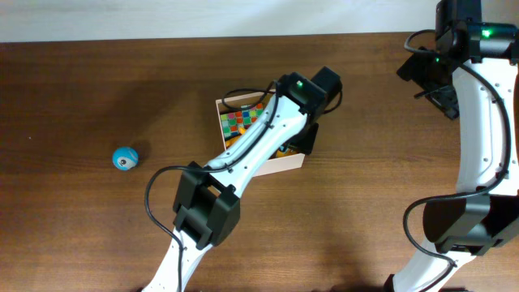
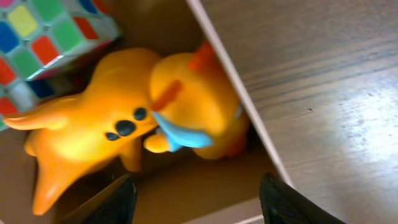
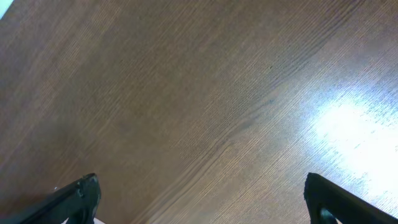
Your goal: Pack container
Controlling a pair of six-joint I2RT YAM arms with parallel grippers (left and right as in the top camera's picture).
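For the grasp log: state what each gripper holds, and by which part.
Nothing. Left gripper hangs open above the orange toy in the container; right gripper is open over the table.

Dark wood-grain table (image 1: pixel 73 89), bare patches.

No writing, label, brand, number or sign can be read in any view. The container's (image 1: pixel 282 164) walls are plain, and the puzzle cube (image 2: pixel 37 37) shows only coloured tiles.
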